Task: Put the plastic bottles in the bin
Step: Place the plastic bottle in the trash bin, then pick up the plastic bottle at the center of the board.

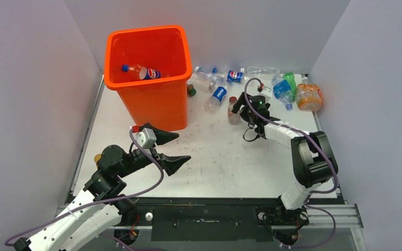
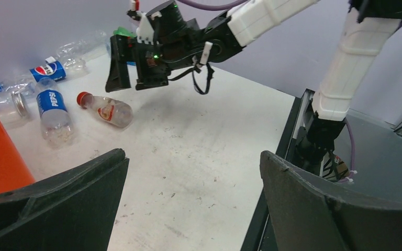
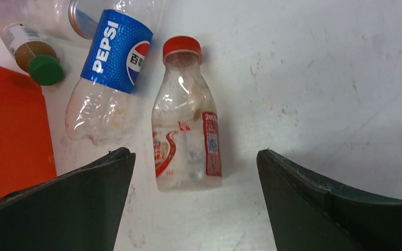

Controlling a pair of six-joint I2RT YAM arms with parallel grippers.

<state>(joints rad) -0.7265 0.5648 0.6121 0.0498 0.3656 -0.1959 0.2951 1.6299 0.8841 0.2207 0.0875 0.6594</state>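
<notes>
The orange bin (image 1: 154, 102) stands at the back left with one Pepsi bottle (image 1: 142, 72) lying inside. More plastic bottles lie along the back wall. A clear red-capped bottle (image 3: 186, 120) lies on the table, its base between the open fingers of my right gripper (image 3: 194, 152), untouched. A blue-label Pepsi bottle (image 3: 112, 73) lies just left of it. From above, the right gripper (image 1: 239, 109) hovers over the red-capped bottle (image 1: 233, 111). My left gripper (image 1: 182, 148) is open and empty in front of the bin, over bare table (image 2: 193, 154).
A small brown bottle with a green cap (image 3: 34, 55) lies by the bin's corner (image 3: 10, 130). At the back right lie a blue-tinted bottle (image 1: 281, 89), a green one (image 1: 290, 81) and a squat orange one (image 1: 309, 97). Grey walls close three sides.
</notes>
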